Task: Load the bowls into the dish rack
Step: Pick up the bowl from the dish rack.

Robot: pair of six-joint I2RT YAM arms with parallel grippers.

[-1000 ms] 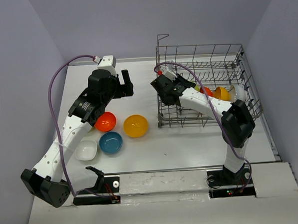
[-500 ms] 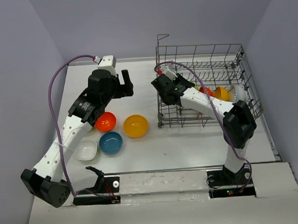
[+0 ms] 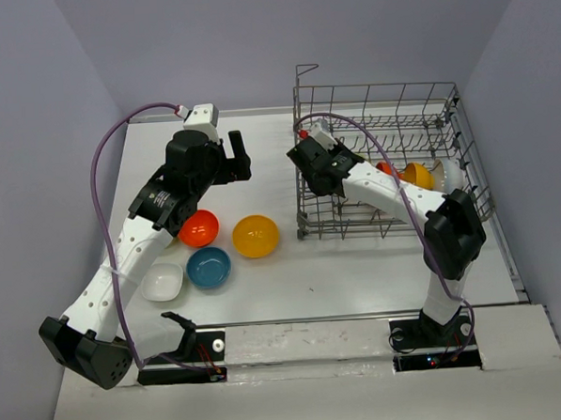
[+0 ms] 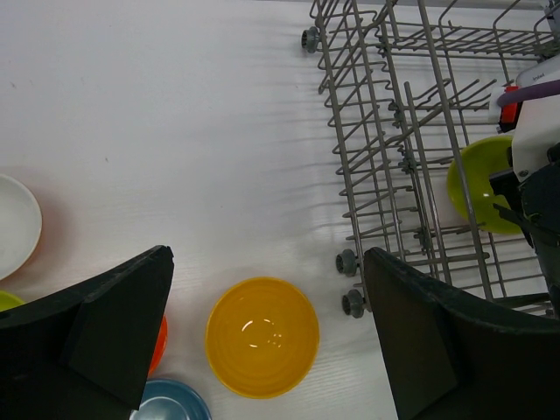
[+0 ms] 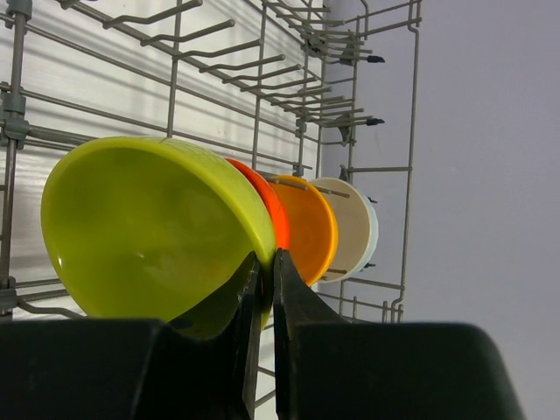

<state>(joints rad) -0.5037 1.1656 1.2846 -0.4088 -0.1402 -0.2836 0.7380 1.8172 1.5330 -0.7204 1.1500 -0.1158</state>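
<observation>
My right claw (image 5: 262,267) is closed on the rim of the lime green bowl (image 5: 140,223), held on its edge inside the dish rack (image 3: 387,86). I judge the grip thin: if I let go before the tines catch it, the bowl may tip flat or knock its neighbour.

Nearer, the blue bowl (image 3: 209,267) and the yellow bowl (image 3: 255,236) lie loose on the table (image 3: 359,272). Farther, the rack holds a red-orange bowl (image 5: 267,206), an orange bowl (image 5: 306,227) and a white bowl (image 5: 354,232), all standing upright to the right of mine.
</observation>
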